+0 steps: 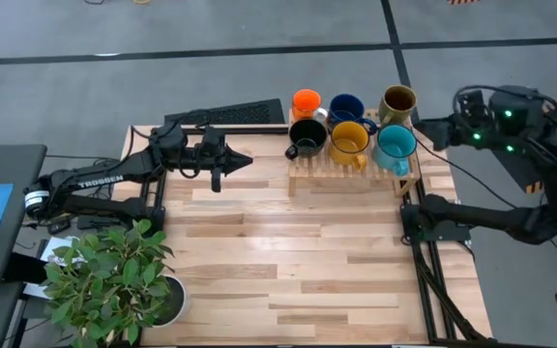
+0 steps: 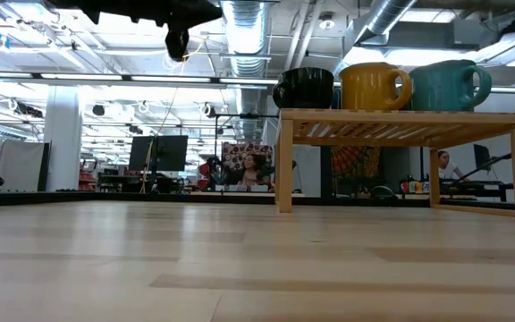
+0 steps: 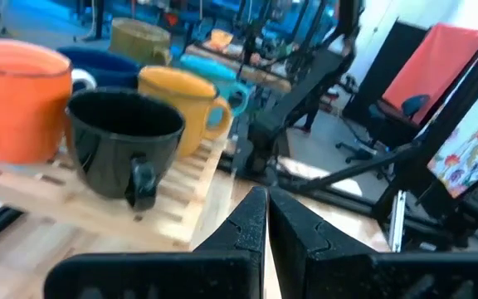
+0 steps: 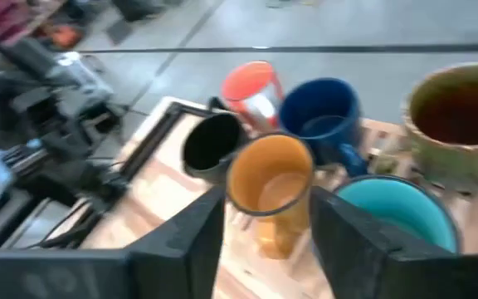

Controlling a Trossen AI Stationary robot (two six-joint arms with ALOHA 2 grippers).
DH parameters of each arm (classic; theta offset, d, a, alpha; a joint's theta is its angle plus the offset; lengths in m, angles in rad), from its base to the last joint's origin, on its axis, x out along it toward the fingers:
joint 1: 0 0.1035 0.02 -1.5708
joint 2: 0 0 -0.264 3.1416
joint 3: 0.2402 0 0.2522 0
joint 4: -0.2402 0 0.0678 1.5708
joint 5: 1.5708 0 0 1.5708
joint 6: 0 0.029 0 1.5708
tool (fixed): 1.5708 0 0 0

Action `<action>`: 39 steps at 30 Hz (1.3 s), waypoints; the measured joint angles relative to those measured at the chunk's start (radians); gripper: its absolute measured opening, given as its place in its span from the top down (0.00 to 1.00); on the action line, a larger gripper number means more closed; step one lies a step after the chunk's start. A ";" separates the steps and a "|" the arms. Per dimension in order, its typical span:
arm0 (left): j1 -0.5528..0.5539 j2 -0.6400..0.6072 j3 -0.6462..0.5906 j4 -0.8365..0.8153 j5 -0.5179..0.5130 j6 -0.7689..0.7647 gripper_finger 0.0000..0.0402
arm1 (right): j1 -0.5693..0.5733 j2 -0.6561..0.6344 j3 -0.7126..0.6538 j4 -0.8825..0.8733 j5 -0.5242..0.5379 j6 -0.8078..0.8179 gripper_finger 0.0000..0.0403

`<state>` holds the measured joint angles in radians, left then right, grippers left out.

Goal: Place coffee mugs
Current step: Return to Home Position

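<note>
Six coffee mugs stand upright on a slatted wooden rack (image 1: 356, 176) at the table's far side. Orange (image 1: 306, 101), dark blue (image 1: 346, 108) and olive-brown (image 1: 397, 101) make the back row; black (image 1: 307, 135), yellow (image 1: 348, 142) and teal (image 1: 395, 145) the front row. My left gripper (image 1: 245, 159) hovers shut and empty above the table, left of the rack, pointing at it; its closed fingers (image 3: 265, 224) face the black mug (image 3: 127, 137). My right gripper (image 4: 268, 198) is open and empty, raised off the rack's right end, looking slantwise down over the mugs.
A potted plant (image 1: 114, 280) stands at the table's near left corner. A black keyboard (image 1: 230, 116) lies along the far edge, left of the rack. Bare wood stretches across the middle and near right (image 1: 337, 280). The right arm's base (image 1: 433, 217) sits at the right edge.
</note>
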<state>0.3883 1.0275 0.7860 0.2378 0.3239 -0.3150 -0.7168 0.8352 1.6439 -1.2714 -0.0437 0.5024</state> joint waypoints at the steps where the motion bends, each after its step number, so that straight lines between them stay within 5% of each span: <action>1: -0.006 0.000 0.000 0.015 -0.008 -0.006 1.00 | 0.025 -0.013 -0.008 0.011 0.000 0.001 0.52; 11: -0.063 0.000 0.000 0.058 -0.118 -0.072 1.00 | 0.227 -0.174 -0.389 0.413 -0.022 0.012 0.95; 16: -0.081 0.000 0.000 0.060 -0.128 -0.082 1.00 | 0.407 -0.198 -0.659 0.915 -0.081 0.032 0.94; 20: -0.081 0.000 0.000 0.060 -0.128 -0.098 1.00 | 0.568 -0.122 -0.769 1.212 -0.026 0.009 0.96; 31: -0.223 -0.024 -0.031 0.049 -0.045 -0.021 1.00 | 0.779 0.075 -0.716 1.249 0.074 -0.006 0.96; 39: -0.225 -0.266 -0.300 0.185 -0.068 -0.005 1.00 | 0.835 0.112 -0.681 1.251 0.155 -0.016 0.95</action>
<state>0.1634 0.7613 0.4859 0.4227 0.2562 -0.3199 0.1179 0.9477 0.9631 -0.0199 0.1115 0.4866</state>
